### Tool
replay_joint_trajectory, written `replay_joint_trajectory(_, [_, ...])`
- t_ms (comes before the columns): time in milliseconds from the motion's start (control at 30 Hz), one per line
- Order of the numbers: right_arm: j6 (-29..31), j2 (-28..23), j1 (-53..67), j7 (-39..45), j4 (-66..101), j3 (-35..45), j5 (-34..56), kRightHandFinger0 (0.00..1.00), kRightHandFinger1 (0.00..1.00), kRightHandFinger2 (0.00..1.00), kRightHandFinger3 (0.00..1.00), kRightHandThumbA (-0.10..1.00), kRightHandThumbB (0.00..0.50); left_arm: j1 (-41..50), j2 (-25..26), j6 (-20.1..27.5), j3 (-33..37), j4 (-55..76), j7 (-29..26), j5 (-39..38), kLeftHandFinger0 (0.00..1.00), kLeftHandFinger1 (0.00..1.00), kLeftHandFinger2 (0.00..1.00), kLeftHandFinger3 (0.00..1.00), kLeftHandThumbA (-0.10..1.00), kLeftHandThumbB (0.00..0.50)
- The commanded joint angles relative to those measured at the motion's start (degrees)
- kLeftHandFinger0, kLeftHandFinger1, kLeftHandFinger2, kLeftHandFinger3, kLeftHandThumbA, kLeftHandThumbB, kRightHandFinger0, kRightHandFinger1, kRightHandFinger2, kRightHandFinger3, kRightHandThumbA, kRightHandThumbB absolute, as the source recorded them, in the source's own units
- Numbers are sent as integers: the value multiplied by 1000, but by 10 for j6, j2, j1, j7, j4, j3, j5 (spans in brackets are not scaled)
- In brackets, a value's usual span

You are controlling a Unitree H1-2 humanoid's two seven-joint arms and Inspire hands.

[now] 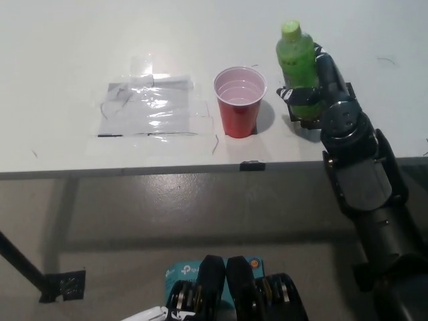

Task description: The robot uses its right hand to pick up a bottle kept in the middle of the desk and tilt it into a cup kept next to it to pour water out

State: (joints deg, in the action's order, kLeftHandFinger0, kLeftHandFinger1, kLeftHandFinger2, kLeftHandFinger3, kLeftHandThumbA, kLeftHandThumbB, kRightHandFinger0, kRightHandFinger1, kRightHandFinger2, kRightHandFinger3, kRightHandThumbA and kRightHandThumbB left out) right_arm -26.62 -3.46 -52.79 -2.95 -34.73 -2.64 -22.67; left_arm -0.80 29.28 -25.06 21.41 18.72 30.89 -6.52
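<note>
A green bottle (pixel 297 62) with a green cap is on the white desk (pixel 67 60), leaning slightly left, just right of the red cup (pixel 239 101). My black right hand (pixel 315 88) is shut around the bottle's lower half from the right and hides its base. The cup stands upright at the middle of the desk with pale liquid inside. The bottle's cap is to the right of the cup's rim, not over it. Only a sliver of my white left hand (pixel 151 313) shows at the bottom edge.
A taped-down clear plastic sheet (pixel 150 107) lies left of the cup. A black tape mark (pixel 252 164) sits on the desk's front edge, with grey floor below. A black square marker (pixel 299 115) peeks out under my right hand.
</note>
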Motion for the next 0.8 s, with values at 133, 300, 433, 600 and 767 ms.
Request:
replay_joint_trajectory(133, [33, -20, -49, -45, -38, 26, 25, 1000, 1000, 1000, 1000, 692, 500, -9, 1, 4, 7, 13, 19, 2, 1000, 1000, 1000, 1000, 362, 500])
replay_joint_trajectory(300, [58, -17, -60, -109, -83, 52, 31, 1000, 1000, 1000, 1000, 630, 500, -13, 1, -12, 12, 13, 22, 3, 1000, 1000, 1000, 1000, 383, 500])
replay_joint_trajectory(433, [87, -20, -70, -144, -118, 58, 31, 1000, 1000, 1000, 1000, 646, 500, -12, -2, -9, 12, 13, 22, 2, 1000, 1000, 1000, 1000, 361, 500])
replay_joint_trajectory(600, [93, -18, -87, -154, -128, 62, 42, 1000, 1000, 1000, 1000, 652, 500, -23, -1, -10, 19, 12, 30, 6, 1000, 1000, 1000, 1000, 371, 500])
replay_joint_trajectory(767, [119, -10, -117, -171, -155, 46, 39, 1000, 1000, 1000, 1000, 680, 500, -29, 0, -12, 24, 15, 31, 11, 1000, 1000, 1000, 1000, 400, 500])
